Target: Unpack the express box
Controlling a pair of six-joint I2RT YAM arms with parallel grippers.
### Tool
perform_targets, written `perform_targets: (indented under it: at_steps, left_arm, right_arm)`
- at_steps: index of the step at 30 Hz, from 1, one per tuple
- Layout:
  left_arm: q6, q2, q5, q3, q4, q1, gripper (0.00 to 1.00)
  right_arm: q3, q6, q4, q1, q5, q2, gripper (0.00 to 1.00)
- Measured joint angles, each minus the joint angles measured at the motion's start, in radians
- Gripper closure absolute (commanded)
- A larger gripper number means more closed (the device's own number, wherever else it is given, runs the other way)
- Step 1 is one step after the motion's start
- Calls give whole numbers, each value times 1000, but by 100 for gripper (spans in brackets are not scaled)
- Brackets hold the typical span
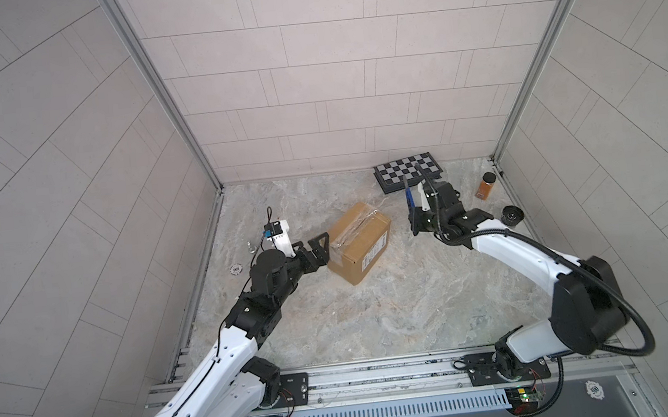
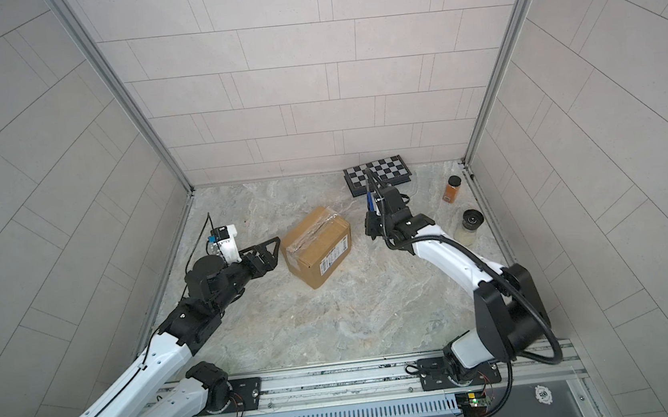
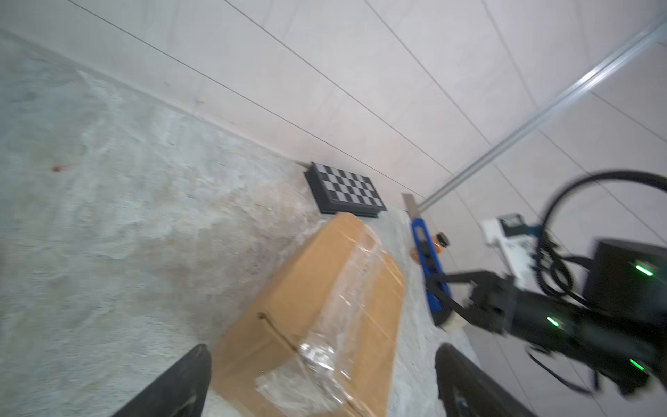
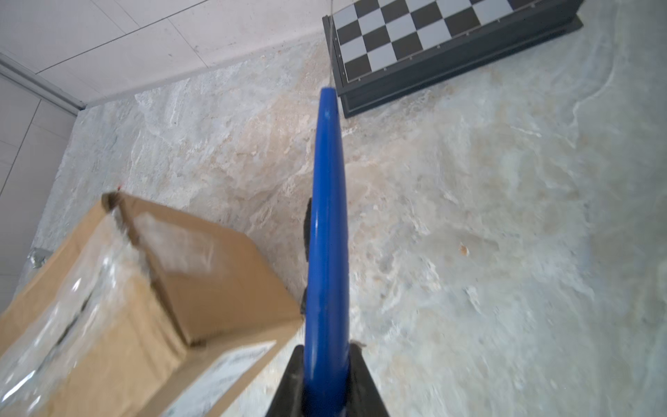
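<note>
- The express box [image 1: 358, 242] sat on the marble-patterned worktop [image 1: 396, 312] between the two arms, flaps down, with clear tape running along its top seam.
- The left claw [image 1: 319, 252] stood wide open and empty at the box's near end. In the left wrist view one finger lay to each side of that end, though contact could not be made out.
- The right claw [image 1: 416, 222] was closed on a blue utility knife [image 1: 409, 200], held off the box's far side with the blade pointing up and away from the carton.
- The step in hand looked like slitting the tape, with the tool gripped and the box about to be steadied.
- The next move would likely call for the left claw to pinch or brace the carton. The right arm would then have to tip the blade down onto the seam and draw it along shallowly, sparing the contents.
- Whether the tape was already cut was hard to judge, as it looked wrinkled and the left wrist view was blurred.
- The box's contents were hidden, and the right claw's fingers were mostly cut off in its own wrist view.
</note>
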Motion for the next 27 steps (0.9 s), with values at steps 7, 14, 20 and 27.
perform_targets:
  at_steps: [7,14,20,27]
  left_arm:
    - [33,248,76,101,37,39,0]
    - [21,352,161,113,137,16,0]
    - [-2,277,180,40,191,-58,0]
    - [-55,146,154,-64,217,-107,0]
  right_arm:
    - [-142,53,-4,126,15,-126,100]
    - [-46,69,44,168,1,43,100]
    - [169,48,69,169,-45,277,100]
    - [380,12,52,169,-85,444,100]
